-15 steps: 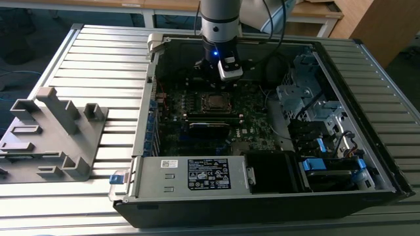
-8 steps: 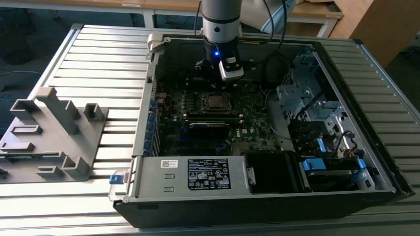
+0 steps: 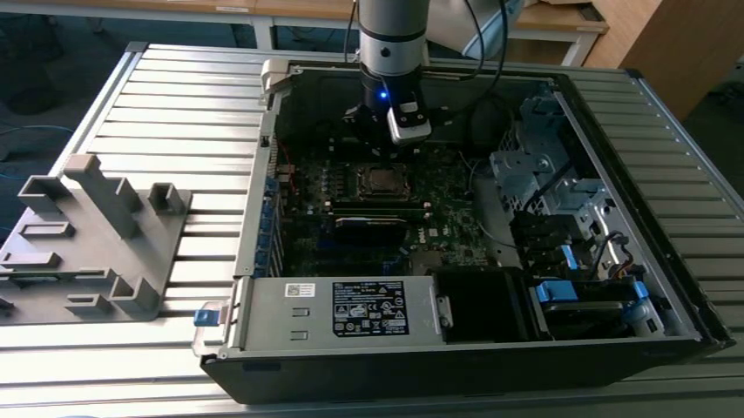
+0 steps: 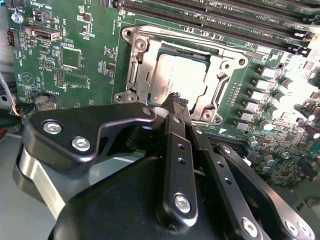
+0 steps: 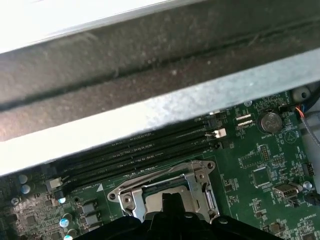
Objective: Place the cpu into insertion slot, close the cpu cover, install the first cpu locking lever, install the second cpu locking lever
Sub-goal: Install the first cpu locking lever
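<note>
The cpu [image 4: 181, 75], a dull silvery square, lies flat in the insertion slot [image 3: 382, 181] on the green motherboard inside the open case. The cpu cover [image 4: 136, 67], a silvery metal frame, lies down around it with the chip showing through its window. My gripper [image 4: 177, 101] hangs just above the frame's edge, black fingers [image 4: 175, 150] drawn together with nothing between them. In the exterior view the gripper [image 3: 391, 146] stands a little behind the socket. The first wrist view shows the cover [image 5: 199, 186] just beyond the gripper [image 5: 170, 201]. I cannot make out the locking levers.
Long black memory slots [image 4: 225, 15] run beside the socket, and a coin battery [image 4: 46, 101] sits on the board. The case wall [image 5: 150, 115] rises close behind. A labelled power supply [image 3: 348, 309], drive cages [image 3: 546, 174] and a grey fixture [image 3: 93, 235] on the slatted table surround the work area.
</note>
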Action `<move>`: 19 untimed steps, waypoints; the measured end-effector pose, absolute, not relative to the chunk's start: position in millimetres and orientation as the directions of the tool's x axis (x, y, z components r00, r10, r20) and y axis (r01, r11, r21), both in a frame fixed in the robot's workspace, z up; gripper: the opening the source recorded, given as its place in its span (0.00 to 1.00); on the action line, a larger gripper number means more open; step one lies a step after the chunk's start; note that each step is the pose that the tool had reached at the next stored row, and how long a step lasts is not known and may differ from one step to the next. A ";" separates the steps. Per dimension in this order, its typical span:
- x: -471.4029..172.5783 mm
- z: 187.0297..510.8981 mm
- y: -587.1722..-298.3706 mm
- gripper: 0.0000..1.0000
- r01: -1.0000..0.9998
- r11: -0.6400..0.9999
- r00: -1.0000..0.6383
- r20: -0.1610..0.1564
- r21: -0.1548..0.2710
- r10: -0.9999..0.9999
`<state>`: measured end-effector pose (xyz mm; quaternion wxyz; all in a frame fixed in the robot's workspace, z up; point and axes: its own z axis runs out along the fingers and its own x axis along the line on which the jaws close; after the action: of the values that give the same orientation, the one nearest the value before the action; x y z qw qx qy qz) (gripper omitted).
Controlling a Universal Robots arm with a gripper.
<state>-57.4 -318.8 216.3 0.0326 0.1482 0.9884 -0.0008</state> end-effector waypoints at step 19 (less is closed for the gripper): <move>-57.4 215.7 -334.8 0.11 0.275 0.961 -0.959 -0.060 0.025 0.276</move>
<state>-57.4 -334.8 215.7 0.0313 0.1390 0.9898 0.0080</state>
